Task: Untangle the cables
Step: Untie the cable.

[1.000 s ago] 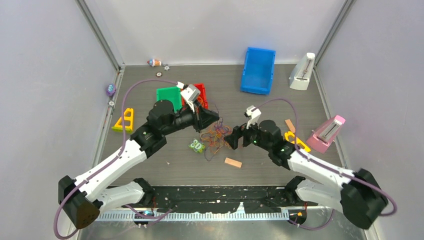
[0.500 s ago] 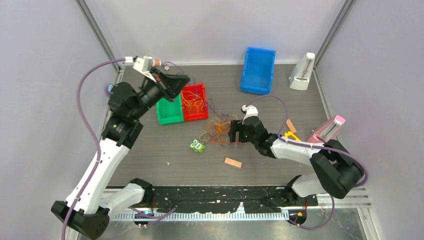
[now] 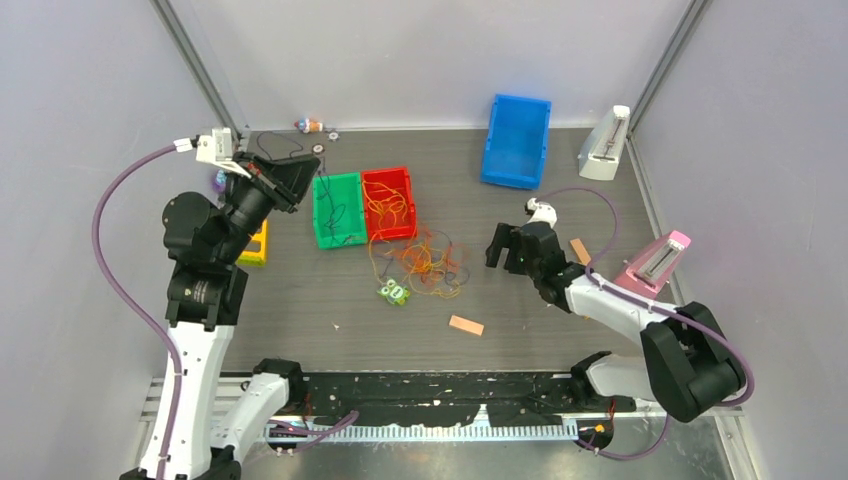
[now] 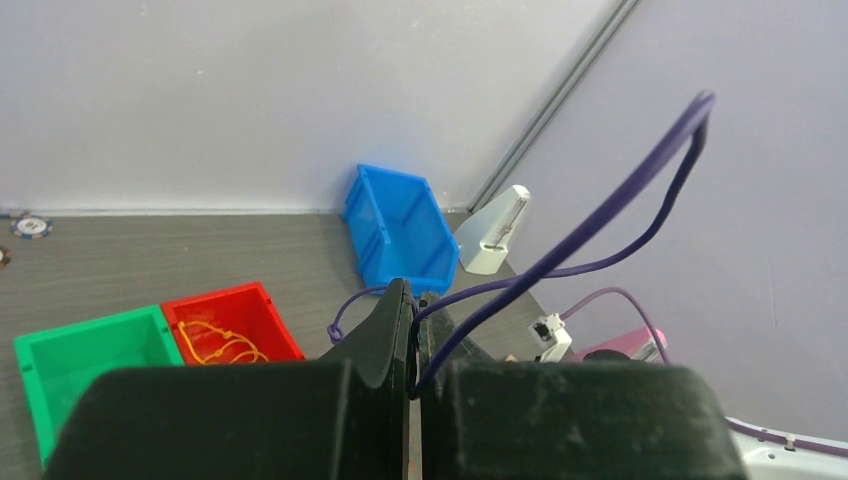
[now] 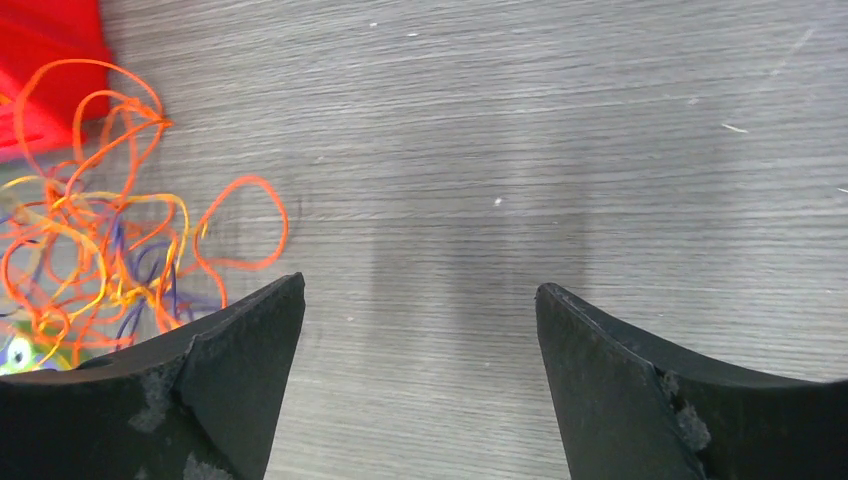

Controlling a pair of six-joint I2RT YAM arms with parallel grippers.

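Note:
The cables (image 3: 420,258) lie as an orange, red and dark tangle on the table just in front of the red bin (image 3: 388,182); the tangle also shows in the right wrist view (image 5: 100,240). More orange strands (image 4: 215,340) lie inside the red bin. My left gripper (image 3: 305,166) is raised at the far left, above the green bin (image 3: 322,222). It (image 4: 415,295) is shut on one dark purple cable (image 4: 600,215), which loops up and away from the jaws. My right gripper (image 3: 500,255) sits low, right of the tangle. It (image 5: 418,290) is open with only bare table between its fingers.
A blue bin (image 3: 516,140) stands at the back right. A white metronome (image 3: 604,143) and a pink one (image 3: 655,265) stand along the right side. A green toy (image 3: 393,292) and a wooden block (image 3: 466,325) lie near the tangle, a yellow piece (image 3: 255,240) at the left.
My left arm has swung up and to the left, away from the tangle, pulling the dark purple cable out with it. My right gripper has backed off to the right of the tangle.

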